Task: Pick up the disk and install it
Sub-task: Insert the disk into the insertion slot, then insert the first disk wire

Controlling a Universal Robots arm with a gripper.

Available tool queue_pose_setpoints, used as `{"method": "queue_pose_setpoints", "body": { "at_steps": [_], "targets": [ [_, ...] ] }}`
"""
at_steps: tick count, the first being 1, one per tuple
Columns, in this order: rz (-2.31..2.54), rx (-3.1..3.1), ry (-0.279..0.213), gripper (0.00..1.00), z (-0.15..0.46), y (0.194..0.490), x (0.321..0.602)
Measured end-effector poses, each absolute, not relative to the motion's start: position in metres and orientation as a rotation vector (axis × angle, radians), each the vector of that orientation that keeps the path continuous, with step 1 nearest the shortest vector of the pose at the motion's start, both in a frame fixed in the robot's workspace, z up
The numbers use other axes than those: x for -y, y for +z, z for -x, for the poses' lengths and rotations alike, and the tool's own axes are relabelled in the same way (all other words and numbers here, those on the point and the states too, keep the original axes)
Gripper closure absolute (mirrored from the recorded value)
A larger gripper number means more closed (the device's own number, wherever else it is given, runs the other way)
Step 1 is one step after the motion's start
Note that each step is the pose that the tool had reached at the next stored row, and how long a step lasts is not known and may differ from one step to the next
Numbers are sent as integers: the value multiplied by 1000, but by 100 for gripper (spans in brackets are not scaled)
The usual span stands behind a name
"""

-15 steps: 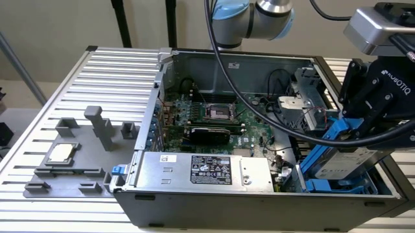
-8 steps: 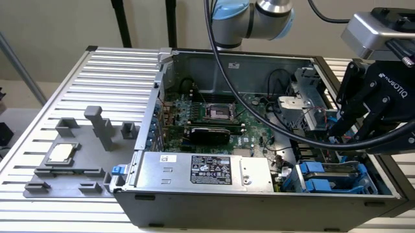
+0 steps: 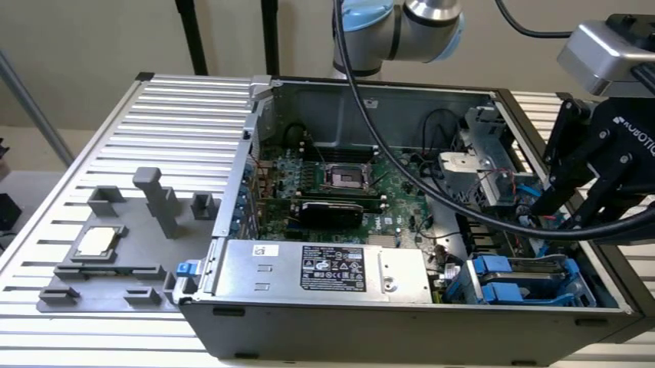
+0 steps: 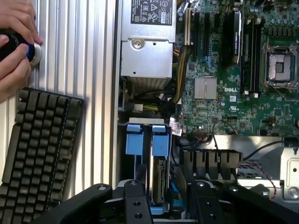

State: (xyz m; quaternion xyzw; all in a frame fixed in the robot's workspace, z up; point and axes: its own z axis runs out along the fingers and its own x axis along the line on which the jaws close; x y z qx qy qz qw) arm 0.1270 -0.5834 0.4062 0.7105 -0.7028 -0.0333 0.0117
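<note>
Now the claw (image 3: pixel 565 222) hangs over the drive bay at the corner of the computer case (image 3: pixel 409 337), its fingers spread apart and gripping nothing. Between them, the disk (image 4: pixel 159 179) stands on edge in the bay, just beside a second blue tab (image 4: pixel 134 140).

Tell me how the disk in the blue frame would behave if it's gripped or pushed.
Probably stiff: the disk looks like a flat metal slab clipped in a blue plastic frame. Likely heavy for its size. Standing on edge in the computer case, it should slide rather than roll.
</note>
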Motion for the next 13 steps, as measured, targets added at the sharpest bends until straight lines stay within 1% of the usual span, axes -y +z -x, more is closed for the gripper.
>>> {"method": "queue_pose_setpoints", "body": {
  "at_steps": [4,5,6,7,9,10,11,12,13],
  "targets": [
    [-2215,2192,-104,59,-128,406,583],
    [-2216,2192,-104,62,-128,406,583],
    [-2216,2192,-104,68,-128,406,583],
    [-2216,2192,-104,68,-128,406,583],
    [-2216,2192,-104,80,-128,406,583],
    [-2215,2192,-104,80,-128,406,583],
    [-2216,2192,-104,86,-128,406,583],
    [-2216,2191,-104,89,-128,406,583],
    [-2215,2192,-104,89,-128,406,583]
  ]
}}
